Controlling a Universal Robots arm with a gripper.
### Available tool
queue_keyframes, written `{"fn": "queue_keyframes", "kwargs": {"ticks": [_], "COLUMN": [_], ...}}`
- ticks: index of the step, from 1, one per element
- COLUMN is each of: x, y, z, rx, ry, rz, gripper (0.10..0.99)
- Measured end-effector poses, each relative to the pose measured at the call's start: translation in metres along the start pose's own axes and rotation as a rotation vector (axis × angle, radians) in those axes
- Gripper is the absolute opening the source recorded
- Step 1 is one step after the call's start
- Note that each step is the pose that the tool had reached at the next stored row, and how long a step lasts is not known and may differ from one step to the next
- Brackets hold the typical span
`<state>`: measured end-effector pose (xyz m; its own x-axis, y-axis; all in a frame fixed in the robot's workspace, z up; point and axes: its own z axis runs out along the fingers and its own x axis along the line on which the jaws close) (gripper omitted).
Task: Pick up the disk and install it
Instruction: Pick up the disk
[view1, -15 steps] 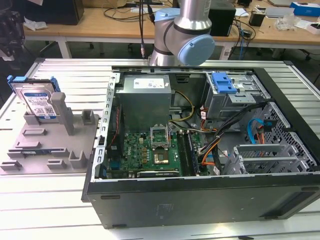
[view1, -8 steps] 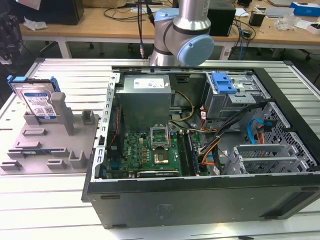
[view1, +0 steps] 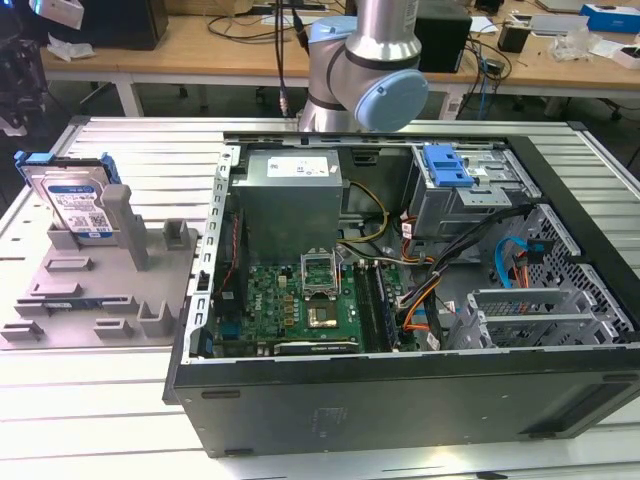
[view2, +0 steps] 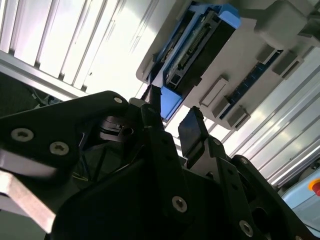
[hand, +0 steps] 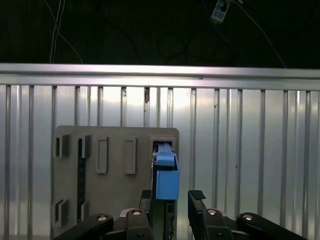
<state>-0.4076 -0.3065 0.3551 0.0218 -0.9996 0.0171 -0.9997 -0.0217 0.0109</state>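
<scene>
Disk: the flat rectangular silver disk (view1: 75, 200), with a white-and-blue label and a bright blue plastic bracket, stands on edge in a slot of the grey moulded plastic fixture (view1: 110, 290). It is on the far side of that fixture, at the exterior view's left.

Support: the fixture lies on the slatted aluminium worktop (view1: 100, 400). It is just beside the open black computer case (view1: 400, 400), which takes up the exterior view's centre and right.

Hand: the black two-fingered hand (hand: 170, 200) has its fingers apart with nothing between the pads, as both wrist views show.

Arm: the silver and pale blue robot arm (view1: 370, 70) rises at the far side of the case.

Key relation: in the first wrist view the disk's thin upper edge, capped by the blue bracket, lies straight beyond the gap between the fingers. Its long axis runs along that gap, so each finger faces one broad side.

Contact: in the exterior view nothing surrounds the disk, so the hand is judged to be apart from it.

Progress: the disk is not yet grasped, and it sits well apart from the case's drive bays.
</scene>
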Motion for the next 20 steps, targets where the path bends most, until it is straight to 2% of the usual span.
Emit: {"fn": "queue_keyframes", "kwargs": {"ticks": [20], "x": [-0.0003], "y": [0.0032], "z": [0.0157], "rx": [0.000], "ry": [0.0005], "rz": [0.000], "gripper": [0.424]}}
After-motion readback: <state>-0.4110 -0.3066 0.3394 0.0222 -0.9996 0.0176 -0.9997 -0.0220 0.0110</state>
